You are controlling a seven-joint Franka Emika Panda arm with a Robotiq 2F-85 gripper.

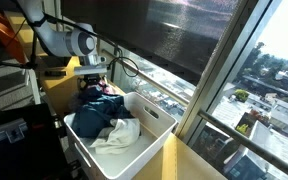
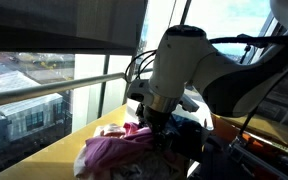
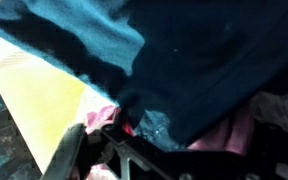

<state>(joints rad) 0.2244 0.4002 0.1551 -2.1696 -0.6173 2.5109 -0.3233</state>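
A white laundry basket [image 1: 156, 113] stands on a yellow counter [image 3: 39, 95] by the window. A dark blue garment [image 1: 94, 115] and a white cloth [image 1: 119, 137] lie in it. A pink garment [image 2: 119, 150] is heaped at the end where the arm reaches down. My gripper [image 1: 92, 86] hangs low over that heap, right against the clothes [image 2: 154, 128]. In the wrist view the dark blue garment [image 3: 184, 50] fills most of the picture, with pink cloth [image 3: 239, 125] beneath it. The gripper [image 3: 134, 152] stands open there, one finger [image 3: 69, 152] showing at the lower left, and I see no cloth clamped.
A tall window with a dark roller blind [image 1: 154, 30] runs along the counter, with a metal rail [image 2: 44, 90] and city buildings outside. Orange furniture and more of the yellow counter are behind the arm. Cables [image 1: 129, 68] trail from the wrist.
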